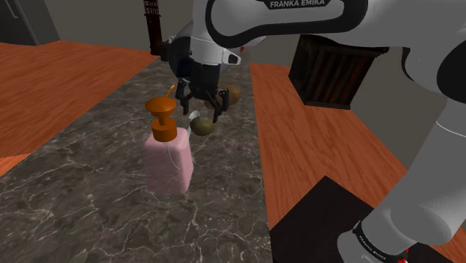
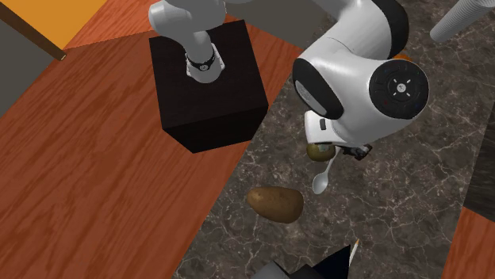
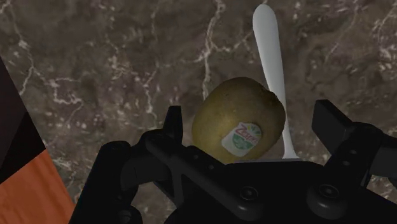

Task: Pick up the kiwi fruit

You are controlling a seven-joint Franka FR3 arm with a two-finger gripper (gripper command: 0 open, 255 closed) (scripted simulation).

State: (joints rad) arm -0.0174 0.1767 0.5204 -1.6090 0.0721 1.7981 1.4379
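Kiwi (image 3: pixel 238 121) with a sticker, laid on the dark marbled desk (image 3: pixel 95 57), straddled by the tool (image 3: pixel 251 118), fingers held wide and not closed on it, white spoon (image 3: pixel 270 57) laid just beside the fruit, brown potato (image 2: pixel 275 203) near, pink soap dispenser (image 1: pixel 168 161) stood close by.

On my wrist view the gripper's (image 3: pixel 252 116) black body cuts off the underside of the kiwi (image 3: pixel 238 124), and the white spoon's (image 3: pixel 270 57) bowl end runs behind the gripper. In the shoulder view the gripper hides part of the potato (image 1: pixel 234 95). In the second exterior view the arm's wrist (image 2: pixel 357 87) covers the upper part of the kiwi.
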